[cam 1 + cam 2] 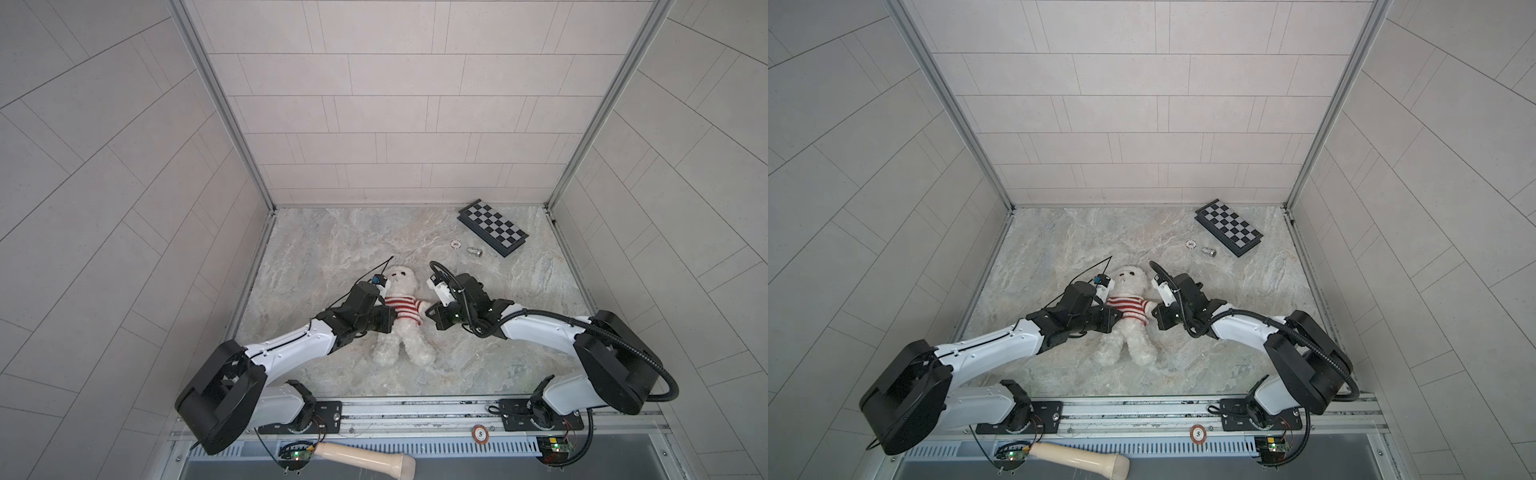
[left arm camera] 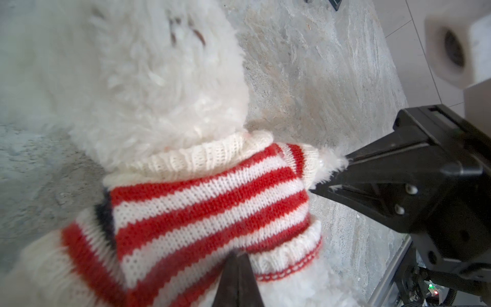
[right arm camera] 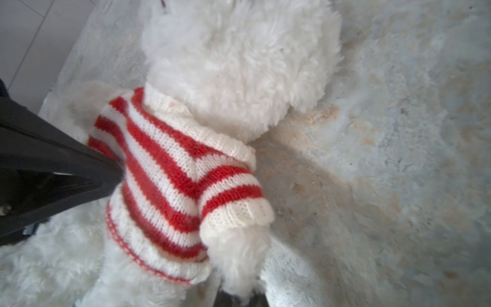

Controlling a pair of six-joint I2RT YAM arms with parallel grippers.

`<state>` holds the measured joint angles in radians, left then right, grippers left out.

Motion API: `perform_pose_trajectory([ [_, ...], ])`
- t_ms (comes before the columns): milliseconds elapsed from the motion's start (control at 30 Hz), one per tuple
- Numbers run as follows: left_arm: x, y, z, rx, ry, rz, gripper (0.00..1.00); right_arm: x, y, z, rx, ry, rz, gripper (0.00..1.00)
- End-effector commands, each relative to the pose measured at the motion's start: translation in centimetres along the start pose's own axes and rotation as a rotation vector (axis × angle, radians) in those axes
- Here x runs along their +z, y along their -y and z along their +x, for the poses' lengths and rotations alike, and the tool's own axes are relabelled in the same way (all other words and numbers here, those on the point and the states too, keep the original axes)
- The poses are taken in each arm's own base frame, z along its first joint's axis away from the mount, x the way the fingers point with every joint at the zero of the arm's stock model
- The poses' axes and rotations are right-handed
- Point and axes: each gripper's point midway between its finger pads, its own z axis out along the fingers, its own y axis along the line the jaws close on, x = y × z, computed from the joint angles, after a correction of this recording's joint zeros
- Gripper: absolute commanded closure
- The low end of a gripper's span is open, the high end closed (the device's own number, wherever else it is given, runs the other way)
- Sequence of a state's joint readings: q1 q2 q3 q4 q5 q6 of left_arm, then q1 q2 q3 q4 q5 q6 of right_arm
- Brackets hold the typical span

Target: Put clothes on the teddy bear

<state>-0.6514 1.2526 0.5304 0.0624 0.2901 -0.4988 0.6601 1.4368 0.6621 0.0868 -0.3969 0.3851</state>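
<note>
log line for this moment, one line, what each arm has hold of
teddy bear on its back, striped sweater on | left gripper: jaws shut on striped sweater | right gripper: jaws shut on teddy bear paw

Fluffy white teddy bear (image 1: 401, 337) in a red-and-white striped sweater (image 1: 400, 309) on a marbled tabletop (image 1: 332, 241).
The bear's face is stitched in dark brown. The knitted sweater has a plain cream ribbed collar and cuffs, a red dashed line along the hem and one dark navy patch at its side seam. The tabletop is pale grey veined with beige and white. The walls (image 1: 395, 104) are light grey tiles in a staggered pattern. A folded board (image 1: 493, 226) is chequered black and silver-grey with a black edge. Beside it lie a white, dark-marked chip (image 1: 456, 244) and a small silver piece (image 1: 473, 251). The left end effector (image 3: 117, 172) and right end effector (image 3: 240, 299) are black, on white arms with black joints. The handle (image 1: 365, 455) by the front rail is beige.
</note>
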Motion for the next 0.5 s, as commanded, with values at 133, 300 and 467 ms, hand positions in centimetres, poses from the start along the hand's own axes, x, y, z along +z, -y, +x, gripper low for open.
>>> perform_pose_trajectory([
  [133,-4.1,1.7,-2.3,0.097,0.174,0.057,0.82,-3.1,-5.9,-3.8,-0.204,0.139,-0.078,1.00],
  [300,-6.6,3.2,-3.2,0.166,0.232,0.078,0.60,-3.6,-7.6,-5.1,-0.240,0.181,-0.074,1.00],
  [467,-6.7,3.0,-3.0,0.150,0.223,0.058,0.44,-3.0,-9.0,-5.0,-0.274,0.173,-0.089,1.00],
])
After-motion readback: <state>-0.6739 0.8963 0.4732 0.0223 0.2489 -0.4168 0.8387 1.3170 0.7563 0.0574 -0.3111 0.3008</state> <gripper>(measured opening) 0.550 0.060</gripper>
